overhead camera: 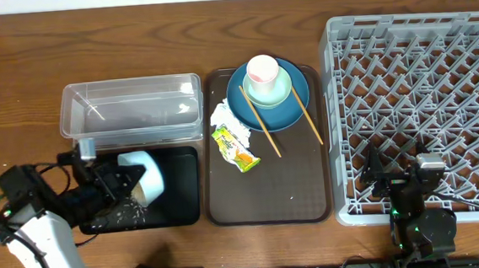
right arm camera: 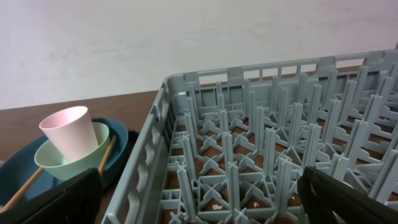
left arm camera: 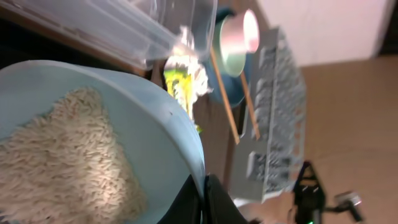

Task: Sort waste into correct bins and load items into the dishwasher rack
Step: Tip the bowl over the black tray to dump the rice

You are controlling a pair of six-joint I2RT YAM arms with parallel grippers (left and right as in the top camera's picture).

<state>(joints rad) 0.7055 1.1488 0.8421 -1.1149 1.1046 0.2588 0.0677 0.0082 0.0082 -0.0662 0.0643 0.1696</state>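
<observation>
Left gripper (overhead camera: pixel 112 183) is clamping the pale blue-white bowl (overhead camera: pixel 147 176) by its rim, tilting it over the black tray (overhead camera: pixel 189 188), dumping rice (left arm camera: pixel 68 162); probably needing more tilt next, right gripper (overhead camera: pixel 399 173) idling wide open at the rack (overhead camera: pixel 438 78).

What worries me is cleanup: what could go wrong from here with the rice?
The left gripper, shut on the rim of the pale blue bowl, tips it over the black tray; grains inside could scatter onto the table. Such an edge grip might also let the bowl slip.
</observation>
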